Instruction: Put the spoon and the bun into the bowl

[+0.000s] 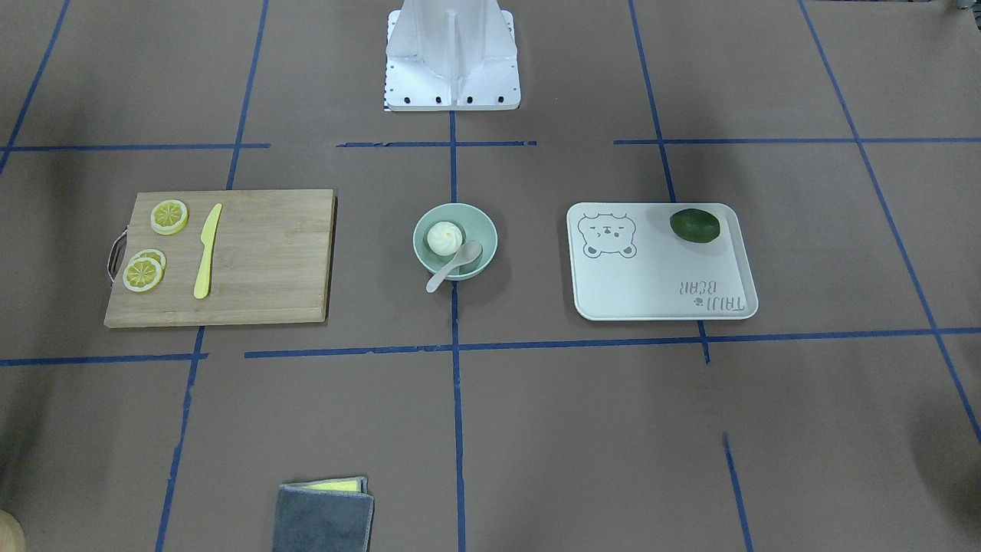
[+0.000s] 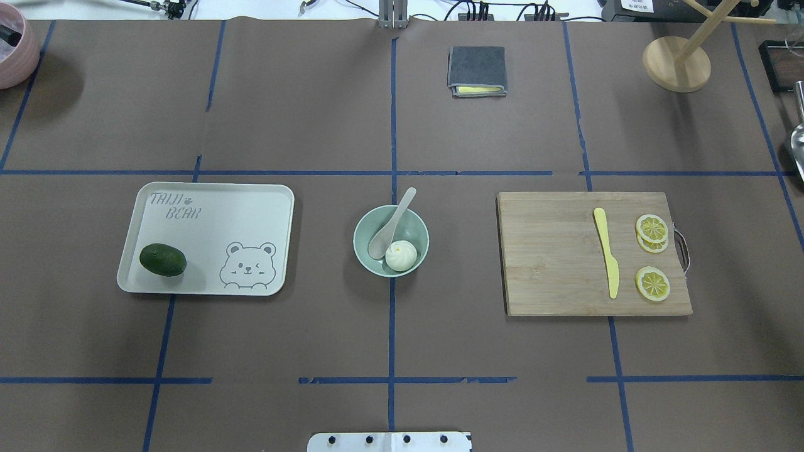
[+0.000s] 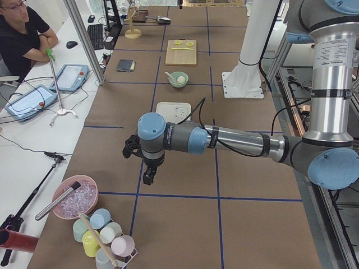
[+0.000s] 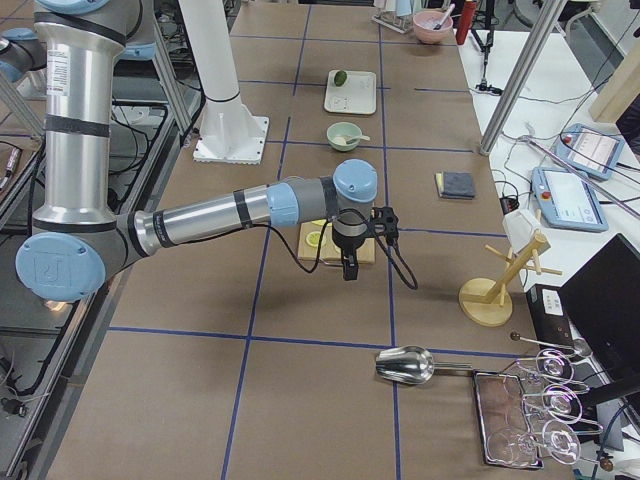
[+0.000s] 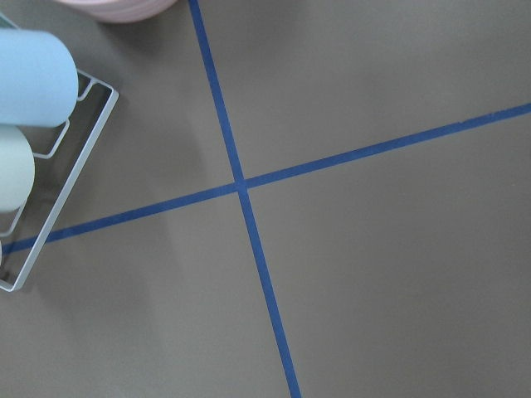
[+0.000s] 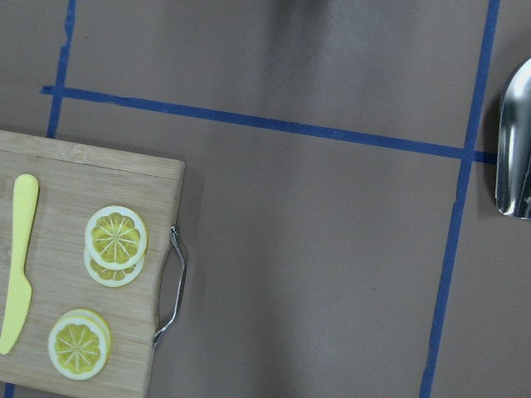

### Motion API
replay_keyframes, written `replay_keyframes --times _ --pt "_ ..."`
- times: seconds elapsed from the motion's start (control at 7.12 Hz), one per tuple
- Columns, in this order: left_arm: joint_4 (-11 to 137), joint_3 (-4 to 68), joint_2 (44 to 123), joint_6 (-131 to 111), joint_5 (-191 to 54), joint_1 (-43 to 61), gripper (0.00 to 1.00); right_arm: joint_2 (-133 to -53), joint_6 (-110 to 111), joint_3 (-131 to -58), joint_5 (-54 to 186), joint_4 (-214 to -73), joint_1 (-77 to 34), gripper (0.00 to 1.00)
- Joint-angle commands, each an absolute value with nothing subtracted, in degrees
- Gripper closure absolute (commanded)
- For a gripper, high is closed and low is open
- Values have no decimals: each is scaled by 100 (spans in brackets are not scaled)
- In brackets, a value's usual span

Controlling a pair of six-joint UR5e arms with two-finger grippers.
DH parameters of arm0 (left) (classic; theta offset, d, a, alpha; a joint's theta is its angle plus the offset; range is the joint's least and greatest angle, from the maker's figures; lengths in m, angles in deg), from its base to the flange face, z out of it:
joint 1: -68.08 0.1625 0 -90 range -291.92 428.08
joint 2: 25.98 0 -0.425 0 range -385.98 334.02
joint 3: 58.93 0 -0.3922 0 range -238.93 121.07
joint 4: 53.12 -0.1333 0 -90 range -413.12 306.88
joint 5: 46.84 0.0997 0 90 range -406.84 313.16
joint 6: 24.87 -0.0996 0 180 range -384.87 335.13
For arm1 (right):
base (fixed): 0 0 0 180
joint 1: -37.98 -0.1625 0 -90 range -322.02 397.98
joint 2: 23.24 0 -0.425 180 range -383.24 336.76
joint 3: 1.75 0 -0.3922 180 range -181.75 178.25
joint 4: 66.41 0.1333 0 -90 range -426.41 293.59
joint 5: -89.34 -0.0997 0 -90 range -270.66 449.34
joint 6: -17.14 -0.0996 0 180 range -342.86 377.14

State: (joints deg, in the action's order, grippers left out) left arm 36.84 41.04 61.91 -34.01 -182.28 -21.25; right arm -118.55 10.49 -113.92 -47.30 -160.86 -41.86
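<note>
The pale mint-green bowl (image 1: 484, 230) stands at the table's middle, also in the overhead view (image 2: 416, 227). The white pleated bun (image 1: 444, 237) (image 2: 401, 256) lies inside it. The pale beige spoon (image 1: 452, 268) (image 2: 397, 215) rests with its scoop in the bowl and its handle over the rim. The left gripper (image 3: 148, 176) hangs far from the bowl over the table's left end; I cannot tell whether it is open or shut. The right gripper (image 4: 348, 270) hangs beyond the cutting board at the right end; I cannot tell its state either. Neither wrist view shows fingers.
A white bear-printed tray (image 2: 213, 194) holds a dark green avocado (image 2: 162, 260). A wooden cutting board (image 2: 553, 263) carries a yellow knife (image 2: 607, 260) and lemon slices (image 2: 652, 284). A folded grey cloth (image 2: 477, 70) lies farther out. A cup rack (image 5: 33, 149) and a metal scoop (image 6: 514, 149) sit at the table's ends.
</note>
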Motion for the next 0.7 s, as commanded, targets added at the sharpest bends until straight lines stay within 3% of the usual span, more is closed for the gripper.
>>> replay_keyframes --times 0.0,0.14,0.56 --pt "3662 4378 6096 -3401 -18210 -2218 0 -11746 1020 -11731 -4794 -16089 -4183 0" --pt "3679 4607 5764 -3401 -18219 -2314 0 -11754 1020 -11907 -4803 -16106 -4192 0" --pt "3706 4540 5794 -3419 -18290 -2535 0 -11894 1090 -11936 -4795 -16089 -4200 0"
